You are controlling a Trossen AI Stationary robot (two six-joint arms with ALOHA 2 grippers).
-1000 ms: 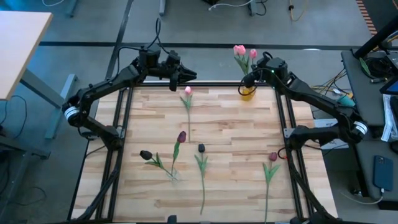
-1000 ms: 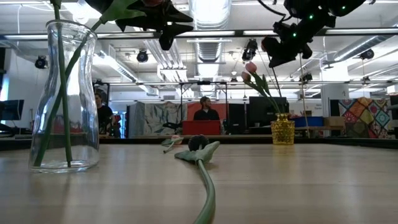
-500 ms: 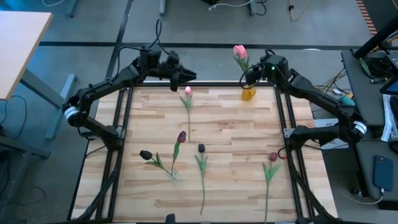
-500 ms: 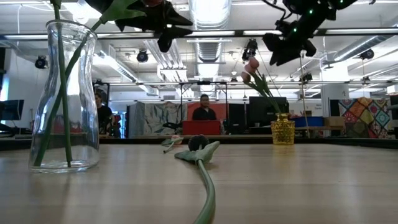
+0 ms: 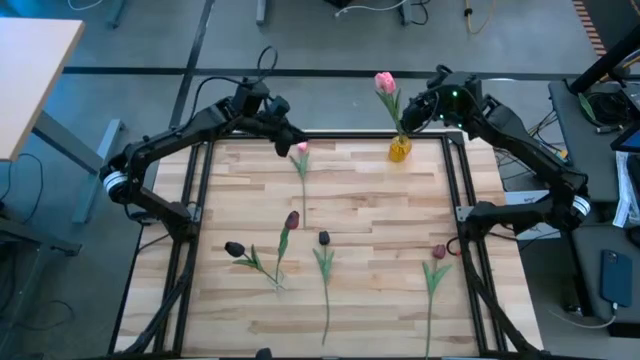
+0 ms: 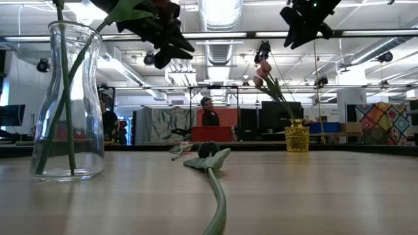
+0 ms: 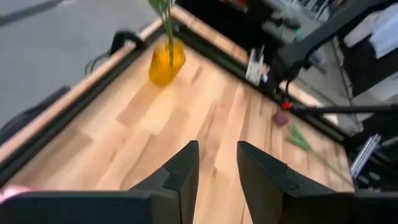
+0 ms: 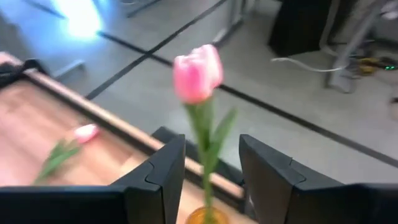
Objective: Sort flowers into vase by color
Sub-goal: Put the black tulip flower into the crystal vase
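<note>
High view: left gripper (image 5: 293, 143) at the table's 11 o'clock edge, just beside a pink tulip (image 5: 301, 147) lying there. Right gripper (image 5: 410, 113) at 1 o'clock, beside the yellow vase (image 5: 399, 150) holding pink tulips (image 5: 384, 81). Maroon tulips (image 5: 291, 220) scattered mid-table.

Low view: clear vase (image 6: 68, 101) at 9 o'clock, stems inside.

Left wrist: fingers (image 7: 180, 171) parted, nothing between.

Right wrist: fingers (image 8: 166, 165) apart, empty; pink bloom ahead.
</note>
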